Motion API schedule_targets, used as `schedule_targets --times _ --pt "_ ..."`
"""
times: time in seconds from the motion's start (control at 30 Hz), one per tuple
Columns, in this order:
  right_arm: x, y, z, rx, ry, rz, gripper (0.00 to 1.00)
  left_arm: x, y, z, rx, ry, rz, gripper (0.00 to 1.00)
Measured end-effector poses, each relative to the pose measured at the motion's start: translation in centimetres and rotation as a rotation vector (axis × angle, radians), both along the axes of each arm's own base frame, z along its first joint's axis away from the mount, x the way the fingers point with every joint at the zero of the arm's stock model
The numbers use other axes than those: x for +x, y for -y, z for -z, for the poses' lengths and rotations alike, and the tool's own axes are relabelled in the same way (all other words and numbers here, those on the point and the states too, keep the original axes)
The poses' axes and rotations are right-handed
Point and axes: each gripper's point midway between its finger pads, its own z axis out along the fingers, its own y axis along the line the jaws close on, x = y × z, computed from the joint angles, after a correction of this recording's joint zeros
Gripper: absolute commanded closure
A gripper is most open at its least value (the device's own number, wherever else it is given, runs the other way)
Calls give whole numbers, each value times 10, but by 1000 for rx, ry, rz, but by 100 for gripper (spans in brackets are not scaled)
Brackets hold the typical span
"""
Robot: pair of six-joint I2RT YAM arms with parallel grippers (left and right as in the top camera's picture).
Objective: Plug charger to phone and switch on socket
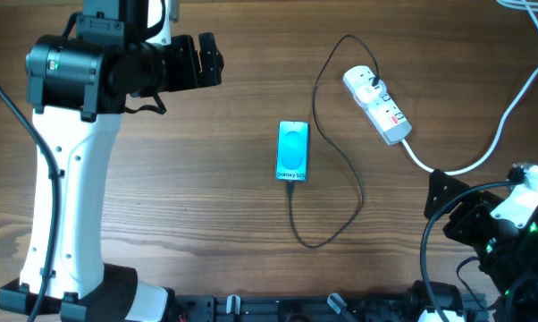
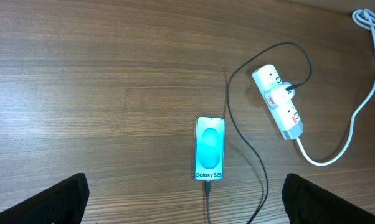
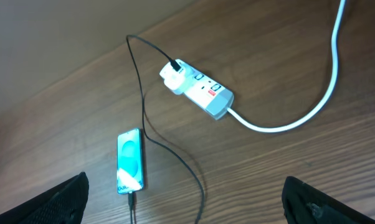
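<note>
The phone [image 1: 293, 150] lies flat mid-table, teal screen lit, "Galaxy" lettering at its near end; it also shows in the left wrist view [image 2: 210, 148] and the right wrist view [image 3: 130, 161]. The charger cable [image 1: 351, 192] has its tip in the phone's near end and loops round to a plug in the socket [image 1: 378, 105], a white strip with red marks, also in the left wrist view [image 2: 278, 101] and right wrist view [image 3: 197, 89]. My left gripper [image 2: 184, 202] is open and empty, raised at the far left. My right gripper [image 3: 187, 199] is open and empty, raised at the near right.
The socket's thick white cord [image 1: 510, 107] curves off to the far right edge. The left arm's white column [image 1: 63, 206] stands at the left side. The right arm's body [image 1: 497, 233] fills the near right corner.
</note>
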Motion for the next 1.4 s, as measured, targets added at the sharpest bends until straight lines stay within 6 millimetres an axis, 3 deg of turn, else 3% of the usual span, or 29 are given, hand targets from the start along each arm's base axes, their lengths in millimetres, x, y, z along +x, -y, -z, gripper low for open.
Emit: schedule_targets --times 0.2,0.33,0.5,0.77,1.07,1.4 --pt "21 0 1 -115 96 -84 0 0 0 0 0 0 0 0" --pt "40 -14 28 -205 256 -226 0 0 0 0 2 0 -1 0" --pt "47 -37 58 -278 493 -348 0 0 -1 0 4 -1 -2 0" --pt "52 -60 81 -349 702 -438 0 0 -1 0 6 0 -4 0" --pt "62 -39 113 -336 658 -301 0 0 -1 0 6 0 -4 0" --pt "65 -14 117 -369 620 -172 0 0 -1 0 6 0 -4 0"
